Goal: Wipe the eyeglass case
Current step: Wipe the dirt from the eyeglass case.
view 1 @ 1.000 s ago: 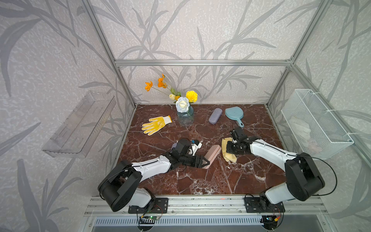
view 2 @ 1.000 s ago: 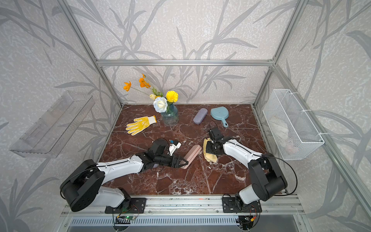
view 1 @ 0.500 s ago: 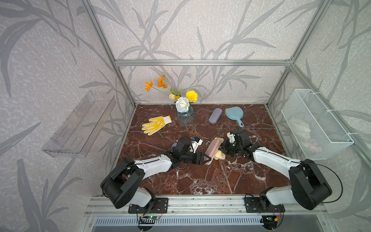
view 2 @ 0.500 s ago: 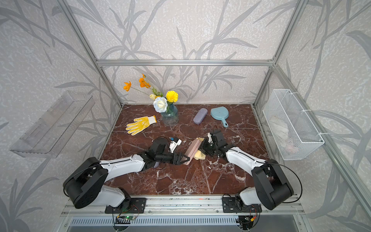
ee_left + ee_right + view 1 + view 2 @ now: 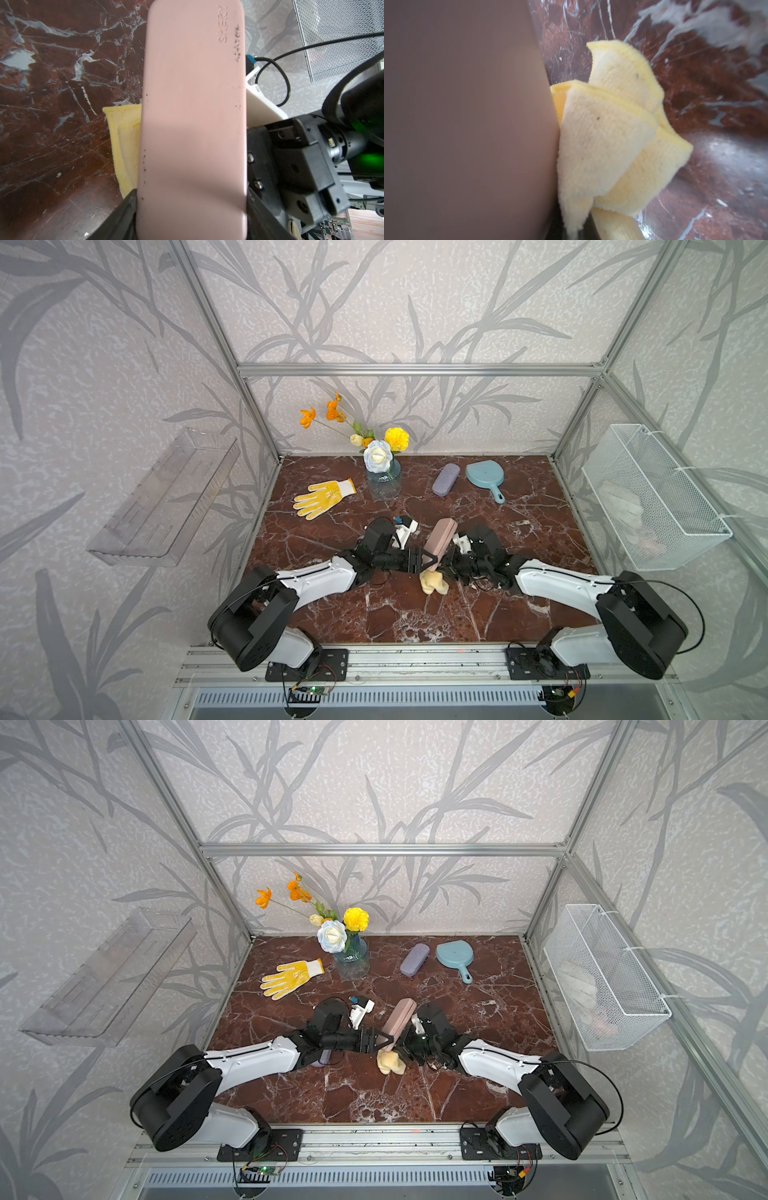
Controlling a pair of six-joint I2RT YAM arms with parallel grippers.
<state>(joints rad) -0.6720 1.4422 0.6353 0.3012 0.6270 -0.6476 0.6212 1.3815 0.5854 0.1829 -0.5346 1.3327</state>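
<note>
A pink, rounded oblong eyeglass case (image 5: 439,538) is gripped at its near end by the left gripper (image 5: 428,563) above the middle of the red marble table (image 5: 374,614). Its long axis is pointed away, the far end leaning slightly right. A folded yellow cloth (image 5: 434,583), clamped in the closed right gripper (image 5: 449,570), is held touching the case's near right side.

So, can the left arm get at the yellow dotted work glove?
Probably not: the left gripper is clamped on the pink oblong eyeglass case, so its jaws are occupied. Otherwise nothing lies between it and the glove.
</note>
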